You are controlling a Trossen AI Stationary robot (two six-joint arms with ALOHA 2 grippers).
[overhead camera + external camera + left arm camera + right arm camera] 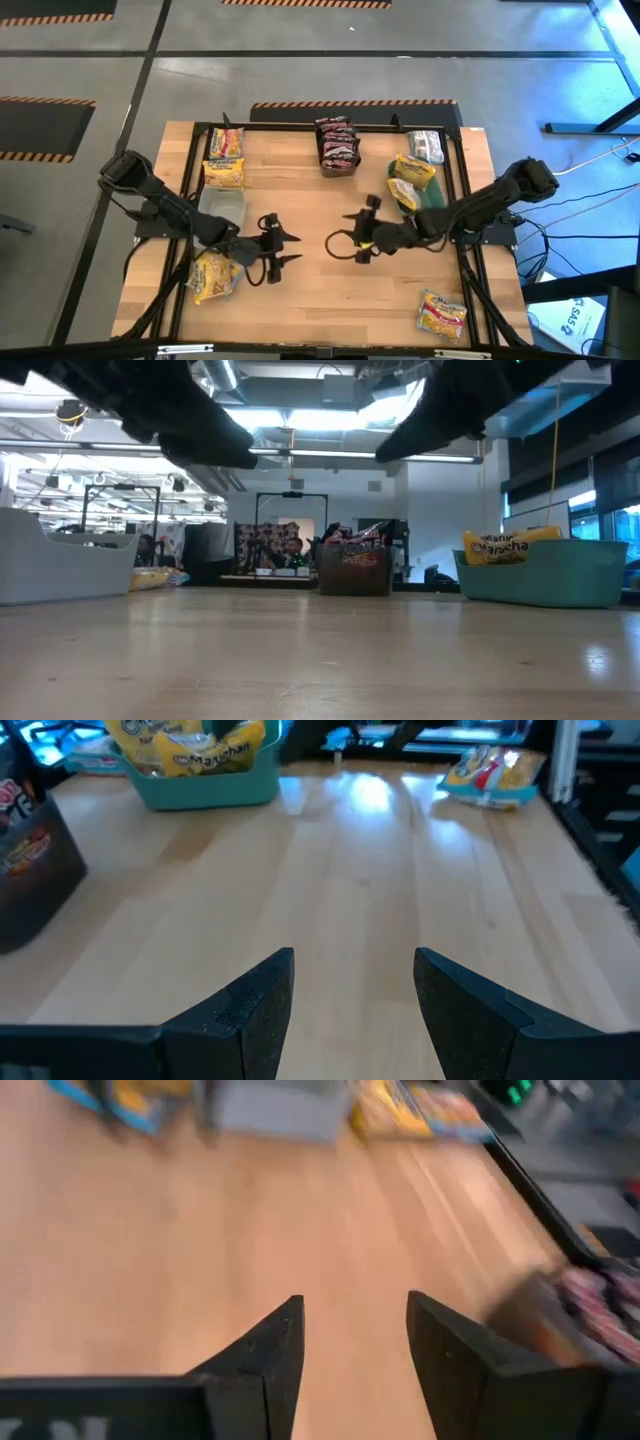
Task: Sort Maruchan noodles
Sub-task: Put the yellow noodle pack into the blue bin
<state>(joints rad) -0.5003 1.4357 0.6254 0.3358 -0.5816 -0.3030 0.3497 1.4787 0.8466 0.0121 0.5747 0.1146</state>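
Glossy yellow Maruchan noodles sit crinkled near the table's front-left corner. Left gripper and right gripper both spread, middle wide open.

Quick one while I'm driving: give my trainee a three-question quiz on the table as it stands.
1. True or false: the left gripper holds a packet.
2. Which container holds the dark red packets? A) the dark bin at the far middle B) the green dish C) the clear bin
3. Fill in: the yellow packet at the near right corner lies ___ any container.

Key: 1 false, both it and the right gripper are open and empty. 2 A. 3 outside.
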